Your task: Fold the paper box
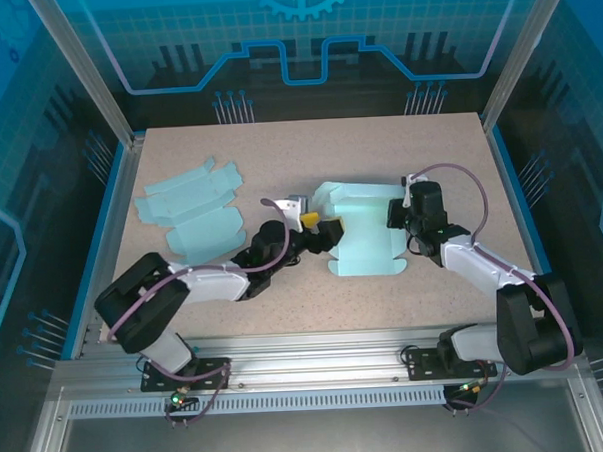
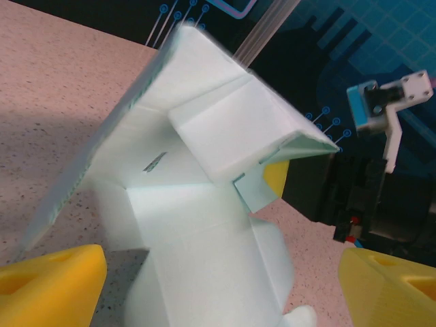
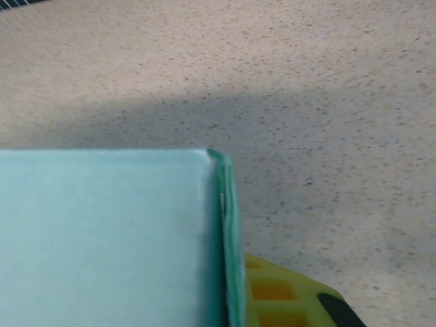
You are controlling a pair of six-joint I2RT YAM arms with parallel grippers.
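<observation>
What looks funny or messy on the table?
Nothing is torn or spilled. The paper box in the middle is only half folded, with its far end standing up. The flat box sheets at the left lie crooked, one overlapping the other.

Box blocks centre, blanks crowd left; near table seems open.

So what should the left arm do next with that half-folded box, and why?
Probably ease the left gripper forward and close on the raised flap of the paper box. Its yellow fingers stand wide open either side of it, while the right gripper pinches the opposite edge, steadying it.
</observation>
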